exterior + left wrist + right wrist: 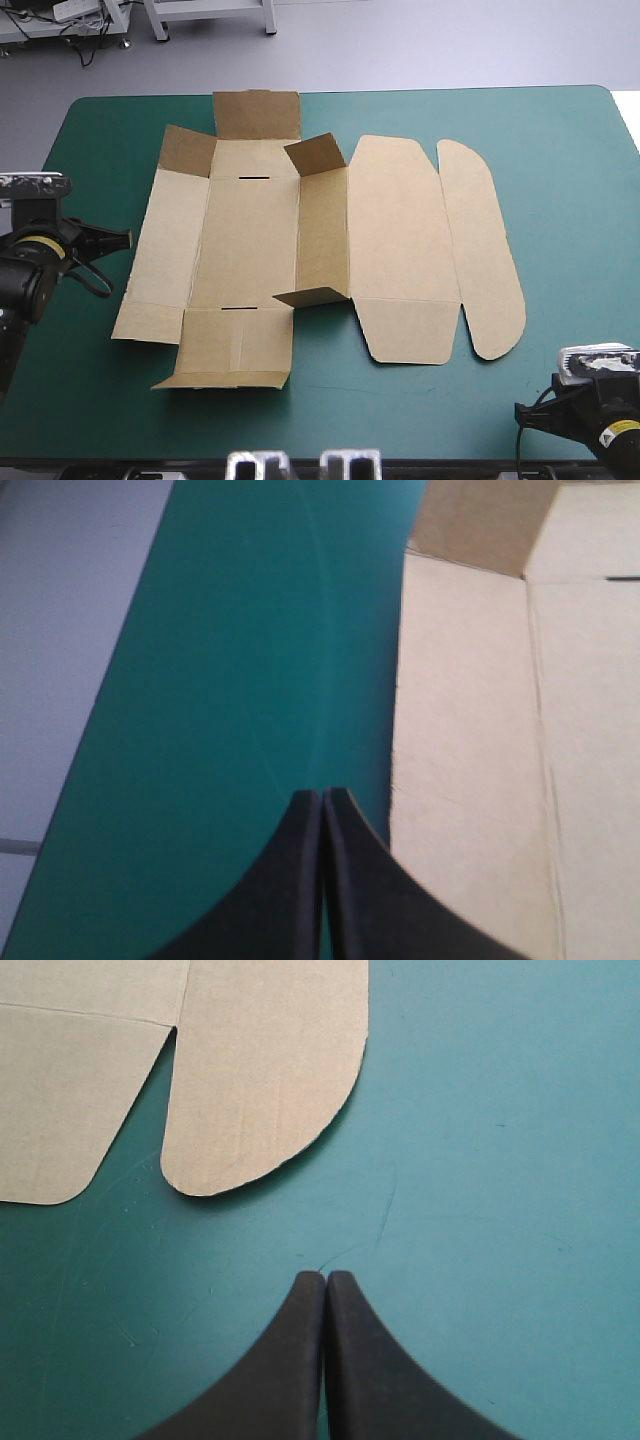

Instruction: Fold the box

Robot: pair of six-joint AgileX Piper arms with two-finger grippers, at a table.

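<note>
Brown box (250, 240) mostly flat mid-table, few flaps raised. Left gripper (323, 796), right gripper (325, 1278): both pressed together, empty, beside board, likely poised for first fold.

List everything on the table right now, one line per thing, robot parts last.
box: one, brown, lying mostly flat at the table's middle, a few small flaps raised, rounded flaps toward the right.
table cover: one, teal-green, under the box.
left gripper: one, black, shut, over bare cover beside the box's left edge.
right gripper: one, black, shut, over bare cover just short of the box's rounded flap.
</note>
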